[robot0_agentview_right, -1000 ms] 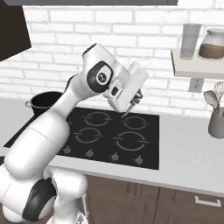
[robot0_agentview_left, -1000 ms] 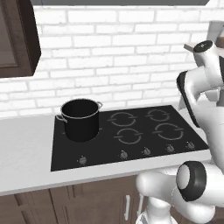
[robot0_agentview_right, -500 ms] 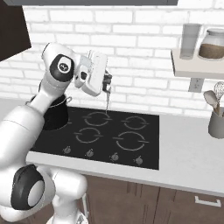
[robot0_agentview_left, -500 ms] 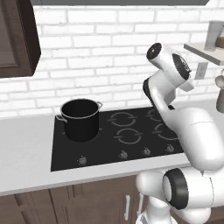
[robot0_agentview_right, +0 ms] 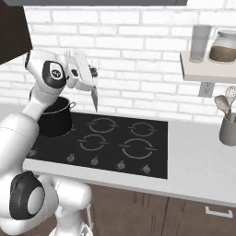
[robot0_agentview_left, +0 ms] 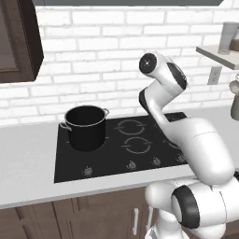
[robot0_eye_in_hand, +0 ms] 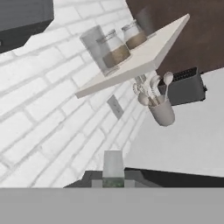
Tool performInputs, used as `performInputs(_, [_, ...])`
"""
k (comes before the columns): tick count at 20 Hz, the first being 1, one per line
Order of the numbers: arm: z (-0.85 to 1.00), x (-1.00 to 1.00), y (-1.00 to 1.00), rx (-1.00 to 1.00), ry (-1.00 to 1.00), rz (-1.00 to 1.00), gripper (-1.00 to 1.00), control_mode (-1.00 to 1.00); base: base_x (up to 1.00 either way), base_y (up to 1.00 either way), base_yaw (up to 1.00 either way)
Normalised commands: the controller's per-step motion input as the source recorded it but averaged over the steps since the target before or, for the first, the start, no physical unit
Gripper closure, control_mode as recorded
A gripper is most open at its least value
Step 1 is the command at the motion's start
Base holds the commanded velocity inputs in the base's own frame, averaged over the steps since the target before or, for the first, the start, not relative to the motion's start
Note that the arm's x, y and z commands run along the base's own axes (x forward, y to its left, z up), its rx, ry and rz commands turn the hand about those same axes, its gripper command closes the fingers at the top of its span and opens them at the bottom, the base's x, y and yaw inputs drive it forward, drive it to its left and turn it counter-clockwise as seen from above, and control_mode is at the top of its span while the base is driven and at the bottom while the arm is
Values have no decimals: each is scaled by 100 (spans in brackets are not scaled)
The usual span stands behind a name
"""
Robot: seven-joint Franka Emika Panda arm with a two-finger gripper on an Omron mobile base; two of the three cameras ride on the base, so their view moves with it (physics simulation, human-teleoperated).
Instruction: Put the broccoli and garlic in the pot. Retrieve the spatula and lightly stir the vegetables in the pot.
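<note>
We see the gripper [robot0_agentview_right: 94, 92] raised above the cooktop [robot0_agentview_right: 138, 161], near the brick wall | fingers pressed together on a flat grey blade, perhaps the spatula [robot0_agentview_right: 95, 98] | pot [robot0_agentview_left: 85, 127] stands on the cooktop's left burner | utensil crock [robot0_eye_in_hand: 162, 111] under the shelf [robot0_eye_in_hand: 135, 61]

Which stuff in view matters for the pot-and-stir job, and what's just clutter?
Job:
- pot
- gripper, shut on a flat grey tool, likely the spatula

Lying about:
- utensil crock
- jar
- glass
- shelf
- toaster
- hob, which the pot sits on
</note>
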Motion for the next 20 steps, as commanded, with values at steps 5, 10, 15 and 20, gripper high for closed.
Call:
performInputs(5, [45,57,62,-13,0,21,100,-100,0,0,0])
performInputs(10, [36,50,29,-6,0,19,100,-100,0,0,0])
performInputs(15, [6,53,59,-1,0,26,100,-100,0,0,0])
performInputs(20, [-1,20,87,0,0,34,100,-100,0,0,0])
